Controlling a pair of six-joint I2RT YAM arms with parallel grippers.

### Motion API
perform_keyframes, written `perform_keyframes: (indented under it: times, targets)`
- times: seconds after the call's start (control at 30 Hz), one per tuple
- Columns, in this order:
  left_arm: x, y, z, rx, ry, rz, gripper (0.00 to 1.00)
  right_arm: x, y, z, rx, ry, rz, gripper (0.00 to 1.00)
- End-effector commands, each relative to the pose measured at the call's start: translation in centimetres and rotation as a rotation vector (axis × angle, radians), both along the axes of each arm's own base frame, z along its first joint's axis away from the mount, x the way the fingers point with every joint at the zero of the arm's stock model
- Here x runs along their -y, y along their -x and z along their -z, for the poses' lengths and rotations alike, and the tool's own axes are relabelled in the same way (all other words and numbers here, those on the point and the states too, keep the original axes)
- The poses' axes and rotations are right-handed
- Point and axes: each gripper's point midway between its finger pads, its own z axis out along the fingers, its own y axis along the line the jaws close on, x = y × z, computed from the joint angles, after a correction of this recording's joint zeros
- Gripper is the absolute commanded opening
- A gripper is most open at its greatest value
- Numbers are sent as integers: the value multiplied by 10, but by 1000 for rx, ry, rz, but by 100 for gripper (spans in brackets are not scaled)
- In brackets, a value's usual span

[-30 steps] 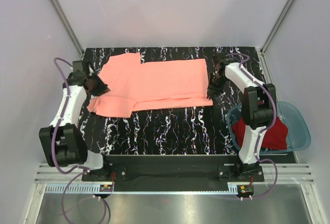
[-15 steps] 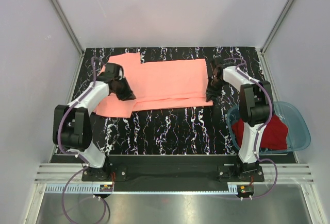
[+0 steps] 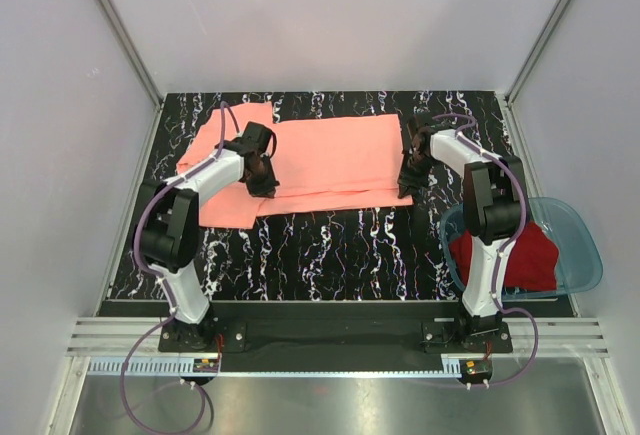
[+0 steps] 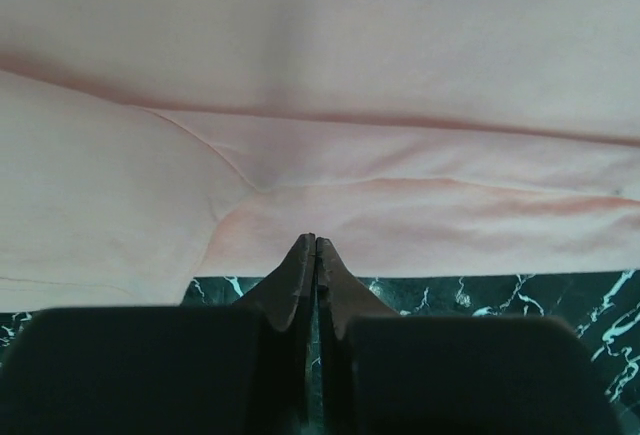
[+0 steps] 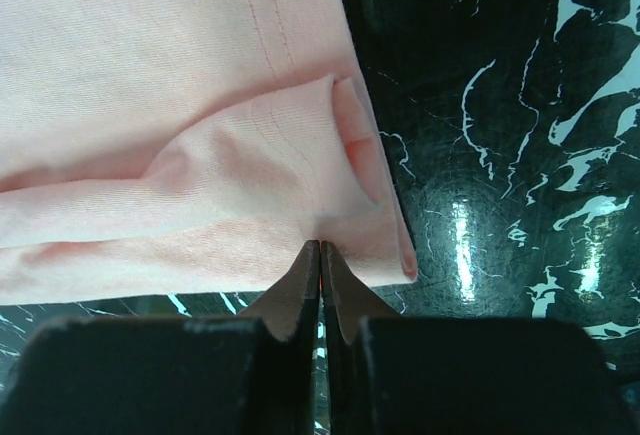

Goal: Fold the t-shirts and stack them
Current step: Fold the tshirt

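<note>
Your left gripper (image 4: 315,247) has swung inward since the earlier frames, from the shirt's outer left edge to a spot over its left half, and the sleeve corner stayed where it lay. Your right gripper (image 5: 320,247) has hardly shifted.

Black marbled table (image 3: 330,245) lies under both grippers. The salmon-pink t-shirt (image 3: 330,160) is spread flat on the table's far half and spans the gap between your two grippers. Its long body runs from the left gripper across to the right one, and its sleeve end sits out beyond the left gripper.

The translucent blue basin (image 3: 585,245) sits outboard of your right gripper and back toward that arm's base, off the table's right edge. The dark red t-shirt (image 3: 525,260) is bunched inside it, well apart from both grippers.

Left gripper: fingers pressed tight together, empty above the pink shirt's near edge. Pale cloth fills the wrist view ahead of the tips, with creases running from side to side, and table shows just behind.

Right gripper: fingers also shut and empty, over the hem at the shirt's near right corner. A small raised fold of cloth sits just ahead of the tips, with bare table to their right.
</note>
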Motion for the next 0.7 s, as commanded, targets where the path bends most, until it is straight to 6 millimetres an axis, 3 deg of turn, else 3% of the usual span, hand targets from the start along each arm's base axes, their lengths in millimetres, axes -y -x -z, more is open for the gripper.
perform_keyframes:
  times: [0.0,0.4,0.67]
  targets:
    - [-6,-18,-10,47,-55,-20,3,-4,-8,-2,25,8,1,6]
    - [-6,-23,12,18,-112,-5,1,-4,-7,9,2,10,2,6]
    - [-8,-48,15,51,-153,-21,1,-2,-6,11,-9,22,-6,6]
